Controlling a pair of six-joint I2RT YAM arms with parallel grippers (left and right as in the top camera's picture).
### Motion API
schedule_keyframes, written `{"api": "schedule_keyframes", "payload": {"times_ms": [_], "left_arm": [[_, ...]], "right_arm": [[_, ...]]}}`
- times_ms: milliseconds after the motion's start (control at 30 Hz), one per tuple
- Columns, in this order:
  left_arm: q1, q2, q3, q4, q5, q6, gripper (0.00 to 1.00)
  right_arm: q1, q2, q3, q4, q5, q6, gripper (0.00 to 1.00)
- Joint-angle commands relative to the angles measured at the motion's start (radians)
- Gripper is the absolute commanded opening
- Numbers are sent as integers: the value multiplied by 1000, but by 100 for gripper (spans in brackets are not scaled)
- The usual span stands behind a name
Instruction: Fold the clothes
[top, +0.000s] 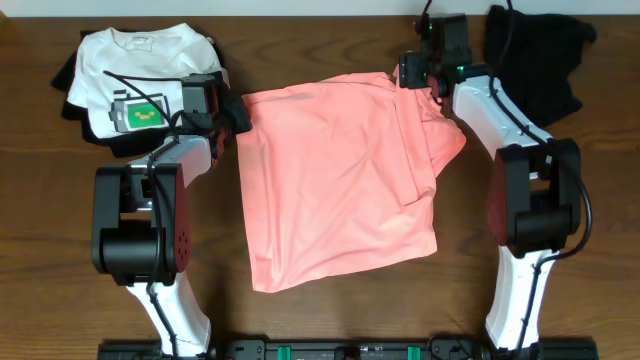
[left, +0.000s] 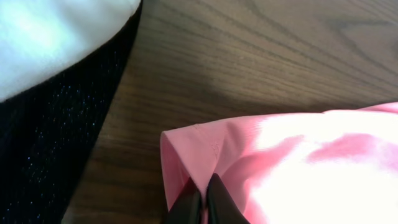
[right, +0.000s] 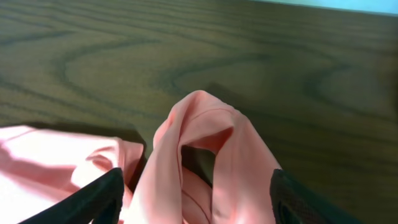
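Observation:
The salmon-pink T-shirt (top: 335, 180) lies spread on the wooden table between both arms, plain side up, with its right part folded over. My left gripper (top: 242, 113) is at the shirt's upper left corner, and in the left wrist view it (left: 204, 198) is shut on a pinch of pink hem (left: 186, 155). My right gripper (top: 412, 82) is at the upper right corner. In the right wrist view its fingers (right: 93, 199) stand wide apart and open on either side of a raised loop of pink cloth (right: 205, 124), without pinching it.
A white T-shirt with a green graphic (top: 135, 70) lies on black cloth (top: 75, 95) at the back left, close beside my left gripper. Another black garment (top: 545, 55) lies at the back right. The table's wood (top: 330, 40) shows behind the pink shirt.

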Motion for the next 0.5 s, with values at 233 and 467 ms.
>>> {"api": "schedule_keyframes", "payload": {"times_ms": [233, 467], "left_arm": [[-3, -32, 22, -33, 9, -5, 6], [-3, -32, 22, -36, 9, -5, 6]], "right_arm": [[-3, 85, 8, 116, -22, 227, 56], [-3, 108, 8, 181, -23, 357, 50]]}}
